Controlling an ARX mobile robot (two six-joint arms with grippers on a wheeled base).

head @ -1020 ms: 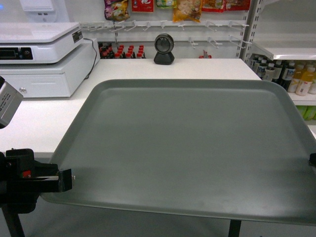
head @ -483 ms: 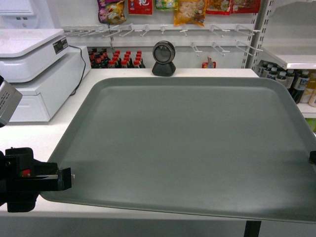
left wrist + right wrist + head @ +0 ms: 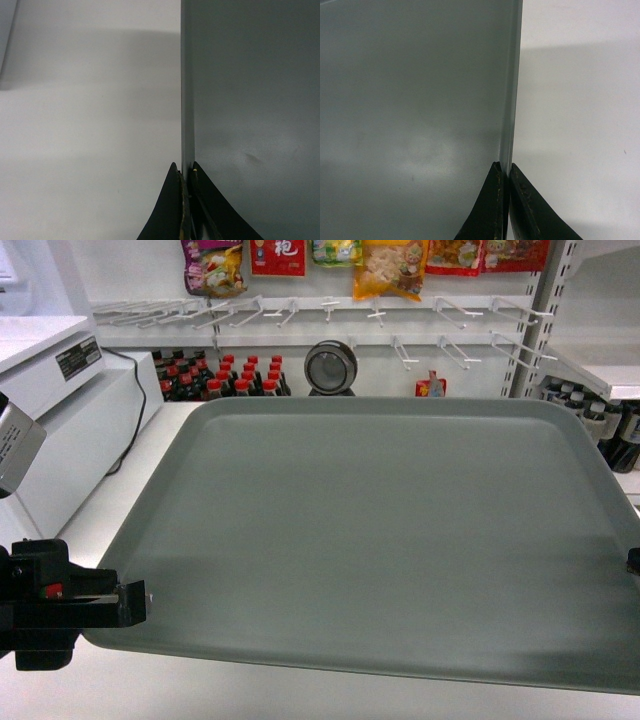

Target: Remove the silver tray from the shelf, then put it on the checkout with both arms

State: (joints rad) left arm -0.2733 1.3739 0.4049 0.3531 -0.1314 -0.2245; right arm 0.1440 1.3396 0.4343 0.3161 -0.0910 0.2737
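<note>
Spanning between two black two-finger tools, one matte grey-green rectangular tray [image 3: 380, 540] over white worktop [image 3: 130, 490]: left tool [image 3: 186, 172] and right tool [image 3: 505, 170] each clamped on opposite rims.

Tray [image 3: 390, 540] runs off the frame's right edge and hides the scanner's [image 3: 331, 368] base; right gripper [image 3: 633, 561] barely visible at right edge.

White cash register [image 3: 60, 430] at far left, black cable [image 3: 135, 405] down its side. Round black scanner [image 3: 331, 367] at back centre. Red-capped dark bottles [image 3: 225, 375] in rows behind. Snack packets [image 3: 385, 260] hang above bare white hooks [image 3: 300, 310]. More bottles [image 3: 600, 420] at right.
</note>
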